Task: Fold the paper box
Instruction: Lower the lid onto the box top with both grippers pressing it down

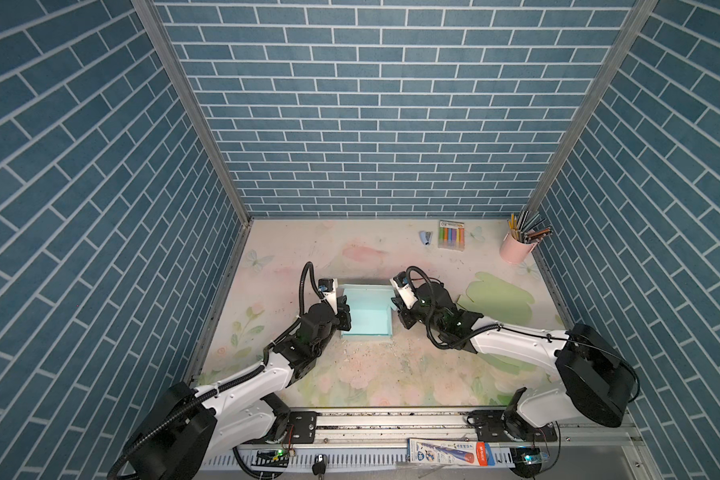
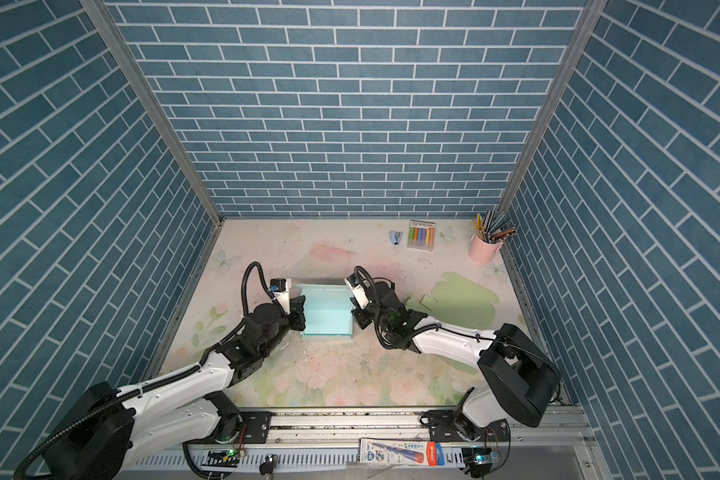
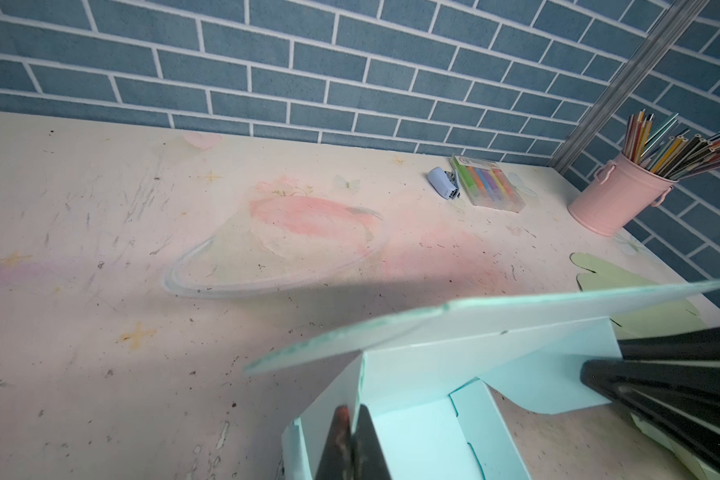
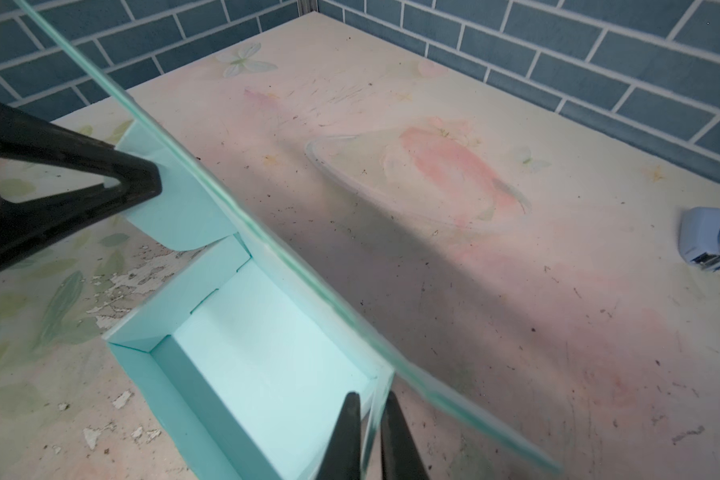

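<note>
A light teal paper box (image 1: 366, 311) (image 2: 327, 316) stands open-topped in the middle of the table, with its side walls up. Its back flap (image 3: 516, 307) is raised and leans over the box. My left gripper (image 1: 346, 318) (image 3: 352, 432) is shut on the box's left wall, which is pinched between its fingers. My right gripper (image 1: 395, 309) (image 4: 368, 424) straddles the right wall near the back corner. Its jaws stand slightly open, with a narrow gap on either side of the wall. The inside of the box (image 4: 267, 353) holds nothing.
A flat green paper cutout (image 1: 499, 301) lies beneath the right arm. At the back right stand a pink cup of pencils (image 1: 516, 247), a marker pack (image 1: 452, 235) and a small stapler (image 1: 425, 238). A packaged item (image 1: 449, 451) rests on the front rail.
</note>
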